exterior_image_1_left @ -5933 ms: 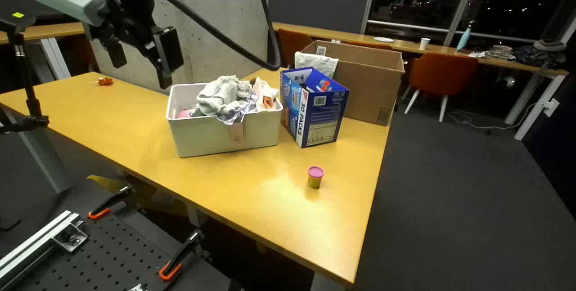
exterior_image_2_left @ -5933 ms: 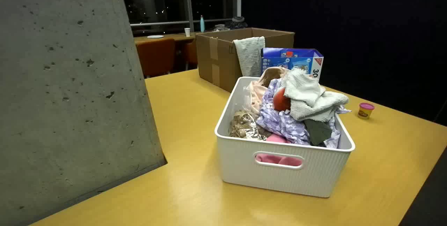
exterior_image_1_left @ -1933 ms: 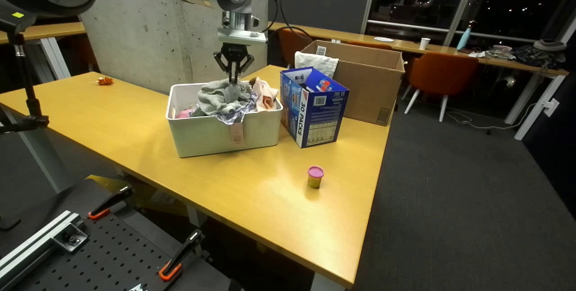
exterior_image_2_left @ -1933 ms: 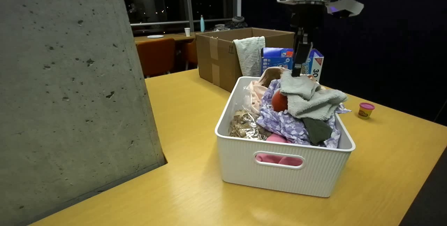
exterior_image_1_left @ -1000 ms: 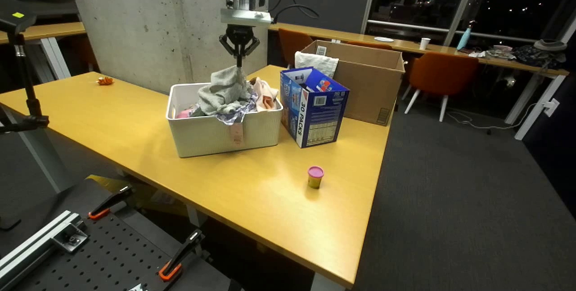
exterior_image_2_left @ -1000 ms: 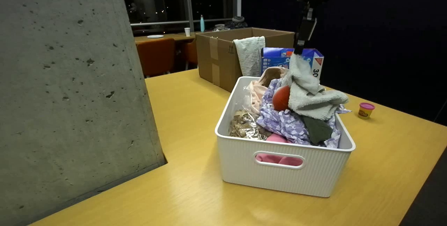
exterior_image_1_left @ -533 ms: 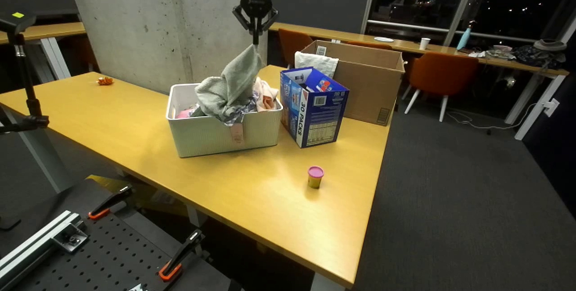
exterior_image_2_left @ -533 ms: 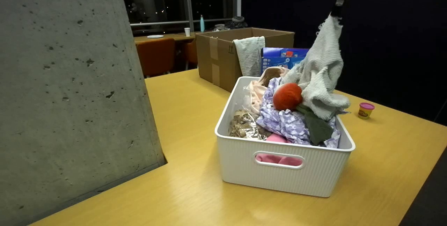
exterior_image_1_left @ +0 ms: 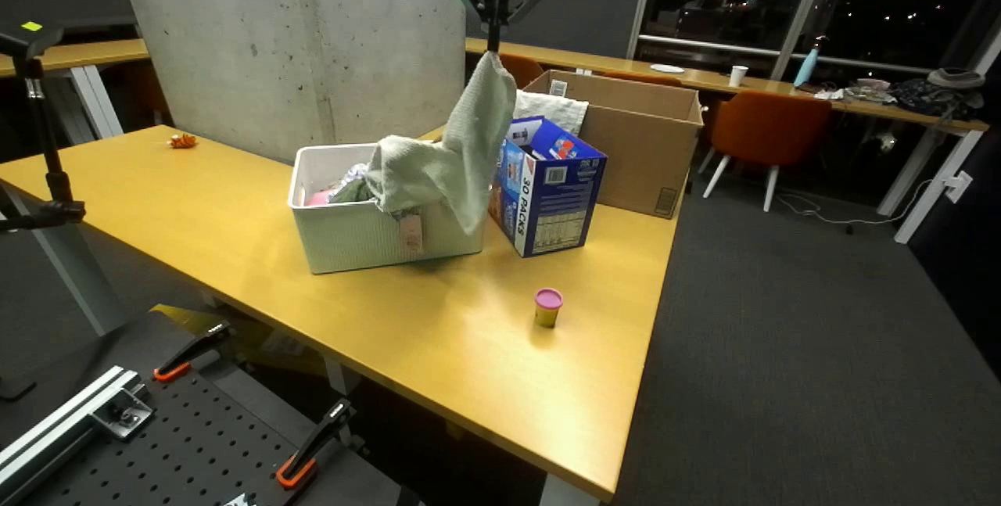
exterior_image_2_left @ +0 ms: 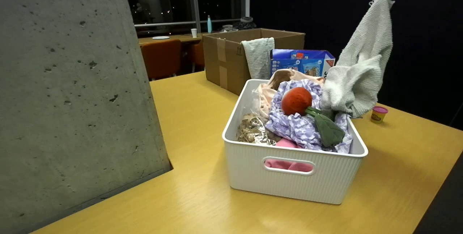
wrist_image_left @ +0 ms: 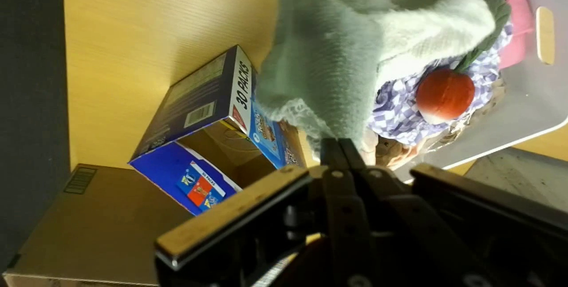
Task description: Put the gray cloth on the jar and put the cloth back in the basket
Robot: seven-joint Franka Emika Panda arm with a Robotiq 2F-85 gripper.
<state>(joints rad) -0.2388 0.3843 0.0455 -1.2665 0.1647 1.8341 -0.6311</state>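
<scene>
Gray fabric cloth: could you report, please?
Black gripper shut on cloth; cloth partly over white plastic basket; yellow pink-lidded jar untouched; possible snag, blue cardboard box.

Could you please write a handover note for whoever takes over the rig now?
End effector: shut on one end of the gray cloth.
Cloth: lower folds overlap the rim of the basket in both exterior views; contact unclear.
Jar: upright on the table, cloth not on it.
Done: cloth gripped and raised.
Left: lay it on the jar, then return it to the basket.
</scene>
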